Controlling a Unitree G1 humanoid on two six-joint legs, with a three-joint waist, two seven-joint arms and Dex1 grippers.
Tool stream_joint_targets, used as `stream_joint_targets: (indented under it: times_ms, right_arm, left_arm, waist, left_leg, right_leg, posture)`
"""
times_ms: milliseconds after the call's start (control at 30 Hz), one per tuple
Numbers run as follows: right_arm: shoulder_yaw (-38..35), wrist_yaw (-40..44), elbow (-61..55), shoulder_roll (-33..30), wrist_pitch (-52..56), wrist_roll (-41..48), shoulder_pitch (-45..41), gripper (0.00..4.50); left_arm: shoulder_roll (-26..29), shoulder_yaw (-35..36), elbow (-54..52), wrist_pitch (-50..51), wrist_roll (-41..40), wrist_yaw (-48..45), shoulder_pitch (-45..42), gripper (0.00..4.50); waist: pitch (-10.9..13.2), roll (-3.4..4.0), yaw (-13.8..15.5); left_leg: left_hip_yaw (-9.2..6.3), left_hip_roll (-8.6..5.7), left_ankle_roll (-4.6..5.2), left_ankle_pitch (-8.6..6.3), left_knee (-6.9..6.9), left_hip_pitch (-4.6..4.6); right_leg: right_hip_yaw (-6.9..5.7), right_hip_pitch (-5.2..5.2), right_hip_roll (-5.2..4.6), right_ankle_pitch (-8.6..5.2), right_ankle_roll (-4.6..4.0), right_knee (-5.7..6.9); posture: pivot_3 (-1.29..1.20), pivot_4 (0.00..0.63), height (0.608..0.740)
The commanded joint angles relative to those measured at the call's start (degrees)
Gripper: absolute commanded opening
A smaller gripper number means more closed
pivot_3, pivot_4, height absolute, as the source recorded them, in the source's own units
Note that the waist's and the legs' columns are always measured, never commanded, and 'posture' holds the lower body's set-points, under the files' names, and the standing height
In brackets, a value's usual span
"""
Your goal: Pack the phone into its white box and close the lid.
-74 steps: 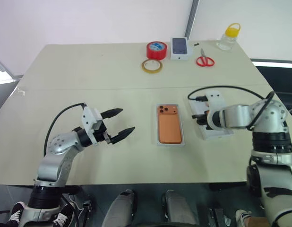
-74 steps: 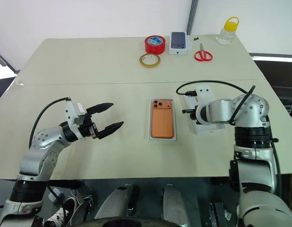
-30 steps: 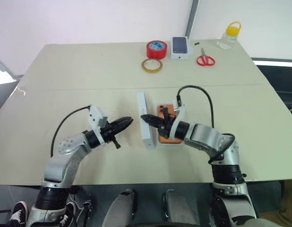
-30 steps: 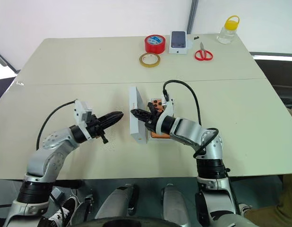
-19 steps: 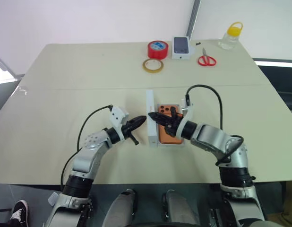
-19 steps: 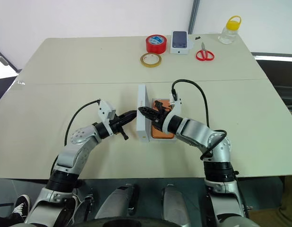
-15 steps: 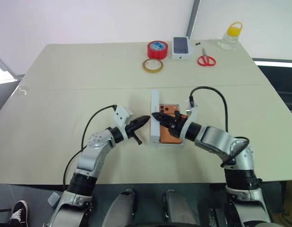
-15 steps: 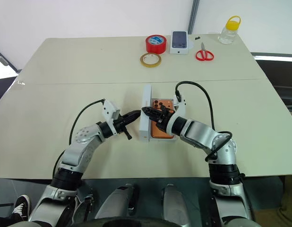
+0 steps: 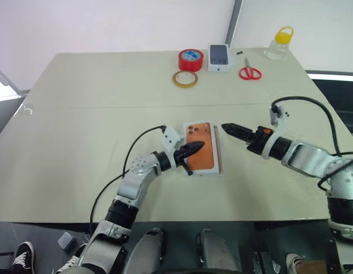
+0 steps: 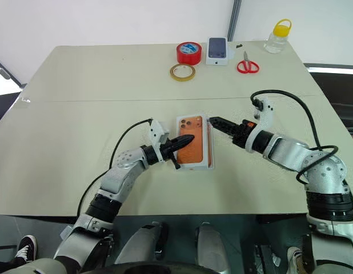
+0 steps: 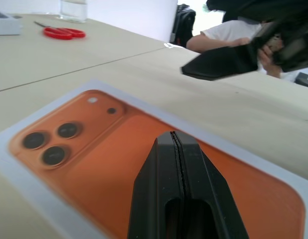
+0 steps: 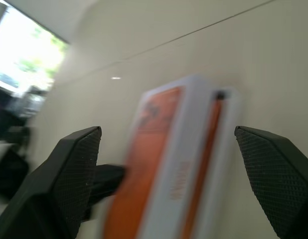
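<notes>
Left eye view: tabletop (image 9: 79,125) carries the lid (image 9: 203,146) at frame centre, printed orange face up, sitting down over the white box (image 10: 209,149) — only a thin white edge of the box shows along the lid's right side. The right wrist view shows an orange strip in the gap on that side, so the lid looks not fully seated; I'd guess that's the phone, can't confirm. Lid's long axis runs top-to-bottom in the frame, tilted slightly.

Left hand (image 9: 195,148) comes in from lower left, fingers pressed together with nothing between them, tip lying on or just over the lid's left-centre; left wrist view puts the closed fingers (image 11: 180,185) right above the printed face, contact not certain. Right hand (image 9: 231,128) sits just beside the lid's upper right corner, clear of it, fingers spread wide per the right wrist view, empty.

Key relation: left hand is the nearer one, already over the lid. Judgement: next the left hand draws back off the lid to its left, and the right hand closes and comes down by that right side, which looks raised.

Clutter at top of frame: red tape roll (image 9: 189,59), scissors (image 9: 249,72).
</notes>
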Motion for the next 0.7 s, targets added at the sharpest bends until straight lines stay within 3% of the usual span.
stream_joint_targets:
  times_ms: [33,100,233,500,700]
  right_arm:
    - [3.67,6.05,-3.42,-0.08,-6.01,-13.80,-0.77,3.11]
    - [12.03,11.65,-6.39,-3.95,-13.84,-29.81,-0.07,2.08]
    - [14.33,16.03,-6.42,-2.36,-19.68,-39.54,0.20,0.03]
    - [18.07,22.32,-5.51,-2.18,-26.35,-56.00,1.93,0.03]
    - [17.67,25.25,-5.61,-1.33,-27.41,-61.66,3.45,0.03]
  left_arm:
    - [0.69,0.50,-0.80,-1.26,0.36,-0.52,-0.76,0.00]
    - [1.85,1.99,-2.21,-0.27,-0.32,-0.20,-0.45,0.00]
    - [4.84,4.11,-4.83,1.81,-0.86,0.58,-0.03,0.00]
    - [10.15,5.10,-3.33,2.66,3.06,3.44,0.30,0.00]
    - [10.31,1.52,-0.60,3.84,7.05,3.80,-0.39,0.00]
  waist:
    - [0.00,0.00,0.00]
    - [0.01,0.01,0.09]
    - [0.06,-0.07,0.14]
    - [0.11,-0.14,0.33]
    - [0.11,-0.15,0.35]
  left_leg:
    - [0.00,0.00,0.00,0.00,-0.01,0.00]
    - [-0.01,-0.01,0.00,0.00,0.00,0.00]
    - [-0.02,-0.03,-0.02,0.00,0.01,-0.01]
    - [-0.05,-0.06,-0.04,0.00,0.02,-0.01]
    - [-0.06,-0.08,-0.05,0.00,0.02,0.00]
  right_leg:
    - [0.01,-0.01,0.00,0.00,0.00,0.00]
    - [0.01,-0.02,-0.01,0.00,0.01,0.01]
    - [-0.04,-0.03,-0.02,-0.02,0.03,0.01]
    - [0.01,-0.01,-0.07,-0.02,0.03,0.00]
    - [0.01,-0.01,-0.07,-0.02,0.03,0.00]
  posture:
    - [0.00,0.150,0.740]
    - [0.00,0.150,0.740]
    - [0.00,0.150,0.740]
    - [0.00,0.150,0.740]
    - [0.00,0.150,0.740]
